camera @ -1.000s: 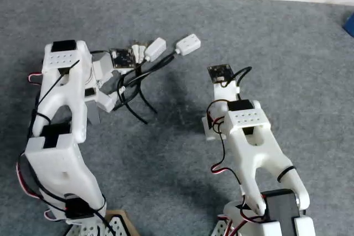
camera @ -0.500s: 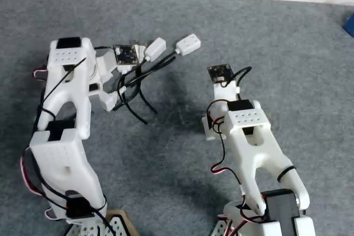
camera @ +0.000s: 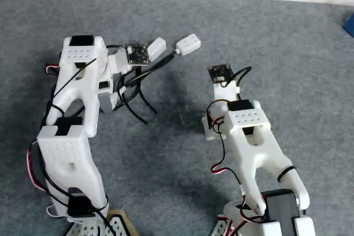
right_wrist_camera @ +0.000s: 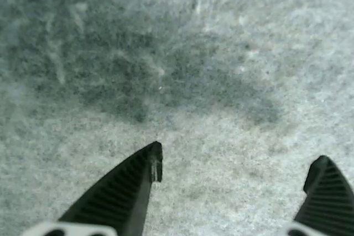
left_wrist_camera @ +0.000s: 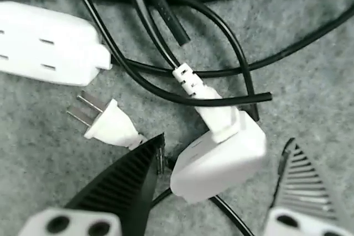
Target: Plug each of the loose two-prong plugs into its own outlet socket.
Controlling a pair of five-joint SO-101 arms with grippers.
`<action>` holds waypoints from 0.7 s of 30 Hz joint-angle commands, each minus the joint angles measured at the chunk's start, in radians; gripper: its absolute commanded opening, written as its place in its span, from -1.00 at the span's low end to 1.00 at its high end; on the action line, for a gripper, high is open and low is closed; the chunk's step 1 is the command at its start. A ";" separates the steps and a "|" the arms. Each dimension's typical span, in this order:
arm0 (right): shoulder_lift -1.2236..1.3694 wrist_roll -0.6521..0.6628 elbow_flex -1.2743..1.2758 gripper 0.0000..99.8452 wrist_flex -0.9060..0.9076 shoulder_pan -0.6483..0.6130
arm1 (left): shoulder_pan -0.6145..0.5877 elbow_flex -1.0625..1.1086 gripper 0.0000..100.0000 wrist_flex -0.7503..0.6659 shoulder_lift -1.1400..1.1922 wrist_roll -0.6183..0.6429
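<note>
Looking down the left wrist first: left tool [left_wrist_camera: 224, 150] spread wide, with a white boxy cord end [left_wrist_camera: 218, 161] lying on the grey tabletop [left_wrist_camera: 315, 98] between its jaws, not pinched; just beside one finger lies the loose two-prong plug [left_wrist_camera: 108, 124], prongs bare and pointing toward a socket block [left_wrist_camera: 47, 45] a little farther on, slots showing, plug and block apart; black cords [left_wrist_camera: 157, 6] loop over and around the lot. Right tool [right_wrist_camera: 238, 167] is spread as well, hanging over bare tabletop. Prongs and slots are the wrist camera's news; the high view gives the layout instead: left arm [camera: 77, 98] bent over the tangle, right arm [camera: 249, 131] well apart from the cords, and past the left wrist an inner white block [camera: 156, 48] and an outer white block [camera: 188, 43] side by side. Against a second ago: left arm has swung across toward those blocks, its wrist now just beside the inner one; right arm unchanged; both blocks lie where they were.
</note>
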 commanded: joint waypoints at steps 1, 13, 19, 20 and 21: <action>-0.036 0.002 -0.002 -0.23 -0.012 -0.010 | 0.002 -0.038 -0.40 -0.011 -0.012 -0.018; -0.036 0.002 -0.002 -0.23 -0.010 -0.010 | -0.044 0.062 -0.78 0.084 -0.015 -0.014; -0.036 0.002 -0.002 -0.23 -0.012 -0.012 | -0.051 -0.053 -0.91 0.253 -0.022 0.018; -0.036 0.002 -0.002 -0.23 -0.012 -0.012 | -0.053 -0.091 -0.92 0.276 -0.022 0.044; -0.036 0.002 -0.002 -0.23 -0.012 -0.012 | -0.053 -0.133 -0.93 0.301 -0.022 0.068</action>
